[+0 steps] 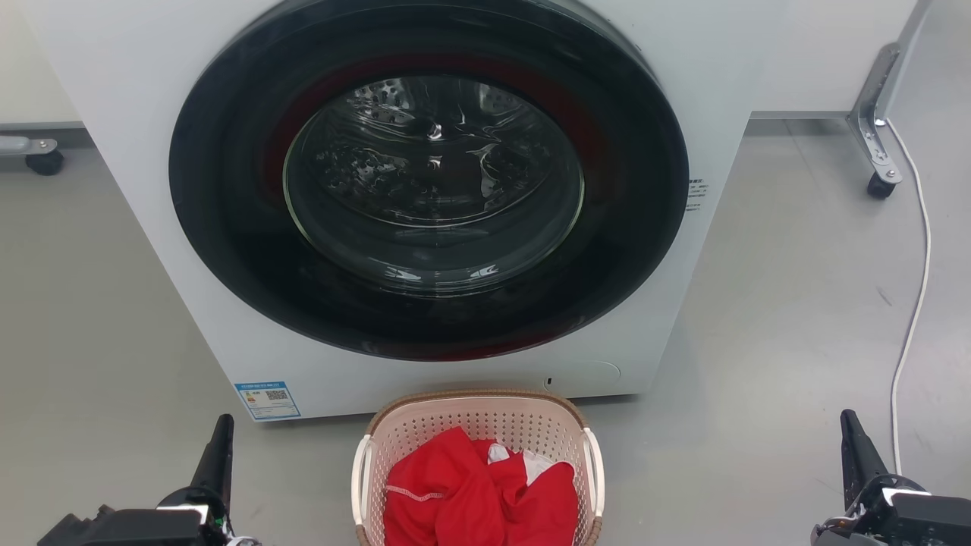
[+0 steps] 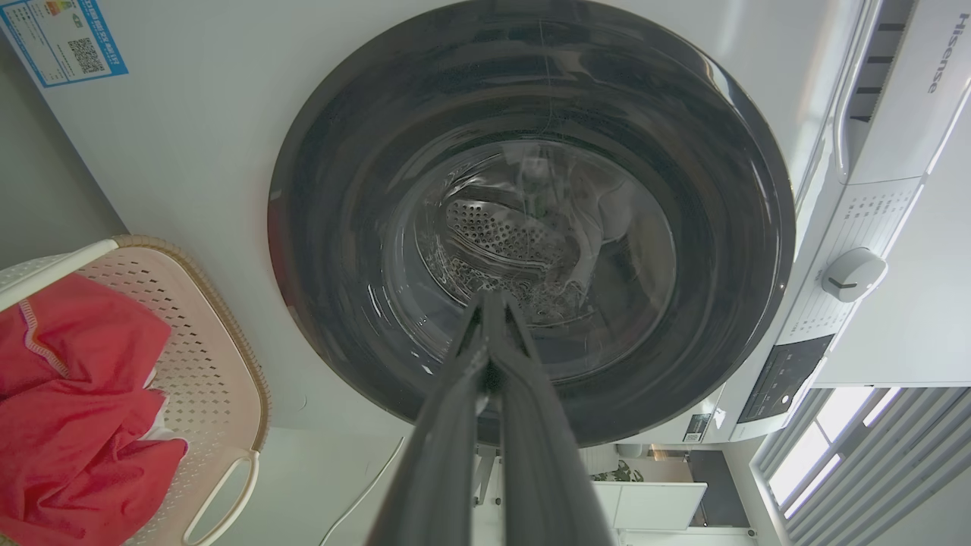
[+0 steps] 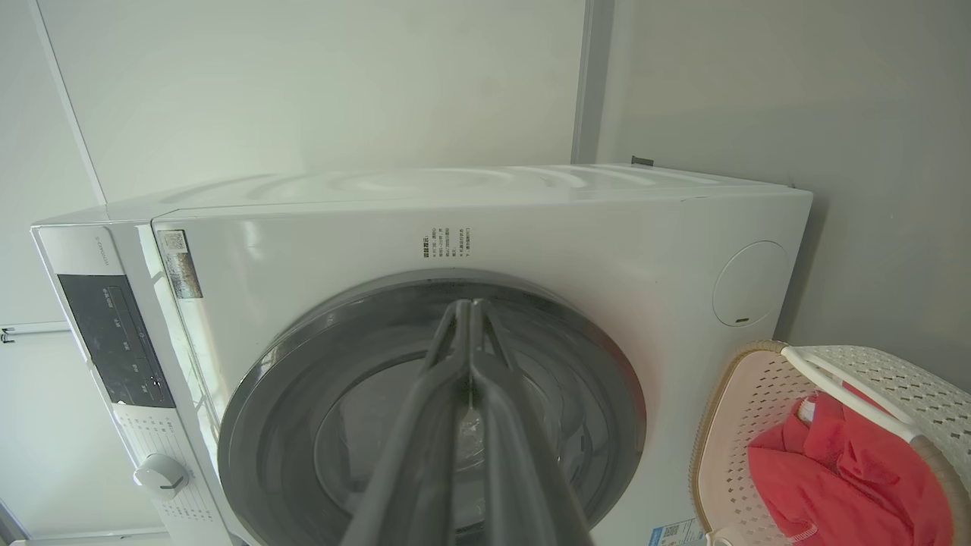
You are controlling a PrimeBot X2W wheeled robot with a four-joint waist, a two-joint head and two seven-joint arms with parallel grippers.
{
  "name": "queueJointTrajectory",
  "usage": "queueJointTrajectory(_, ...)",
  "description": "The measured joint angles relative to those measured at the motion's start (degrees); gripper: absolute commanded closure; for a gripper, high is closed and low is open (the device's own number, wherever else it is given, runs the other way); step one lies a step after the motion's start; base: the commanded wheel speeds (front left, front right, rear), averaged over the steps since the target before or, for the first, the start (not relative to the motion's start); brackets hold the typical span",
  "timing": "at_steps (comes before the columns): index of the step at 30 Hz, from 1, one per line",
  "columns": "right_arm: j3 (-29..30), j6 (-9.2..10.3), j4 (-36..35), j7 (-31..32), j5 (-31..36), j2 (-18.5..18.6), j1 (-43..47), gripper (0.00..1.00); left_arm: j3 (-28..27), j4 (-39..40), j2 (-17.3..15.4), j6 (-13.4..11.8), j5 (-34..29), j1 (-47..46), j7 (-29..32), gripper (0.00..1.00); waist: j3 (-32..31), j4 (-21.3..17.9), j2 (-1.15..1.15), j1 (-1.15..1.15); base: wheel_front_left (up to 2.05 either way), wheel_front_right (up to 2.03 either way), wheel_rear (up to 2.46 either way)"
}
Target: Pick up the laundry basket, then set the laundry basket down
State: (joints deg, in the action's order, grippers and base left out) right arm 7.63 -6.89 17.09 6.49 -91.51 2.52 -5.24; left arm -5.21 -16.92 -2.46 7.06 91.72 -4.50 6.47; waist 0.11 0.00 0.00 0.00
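The laundry basket (image 1: 485, 422) is pale pink perforated plastic with a brown woven-look rim and white side handles. It sits on the floor just in front of the washing machine, holding red cloth. It also appears at the left in the left wrist view (image 2: 216, 356) and at the lower right in the right wrist view (image 3: 740, 425). My left gripper (image 1: 221, 432) hangs to the basket's left, well apart from it, fingers pressed together (image 2: 491, 299) on nothing. My right gripper (image 1: 850, 425) stands far to the basket's right, also shut and empty (image 3: 464, 307).
A white front-loading washing machine (image 1: 174, 189) with a large dark round door stands directly behind the basket. A white cable (image 1: 914, 303) runs down the grey floor at the right, near a wheeled metal leg (image 1: 876, 136). Another caster (image 1: 44, 161) sits at far left.
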Motion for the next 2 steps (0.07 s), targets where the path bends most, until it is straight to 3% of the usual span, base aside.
queueJointTrajectory(2,0.0,0.0,0.0,0.0,0.0,0.0,0.0,1.0,0.0,0.0,0.0,0.0,0.0,0.0,0.0,1.0,0.0,0.0,0.0,0.0,0.0,0.0,0.0)
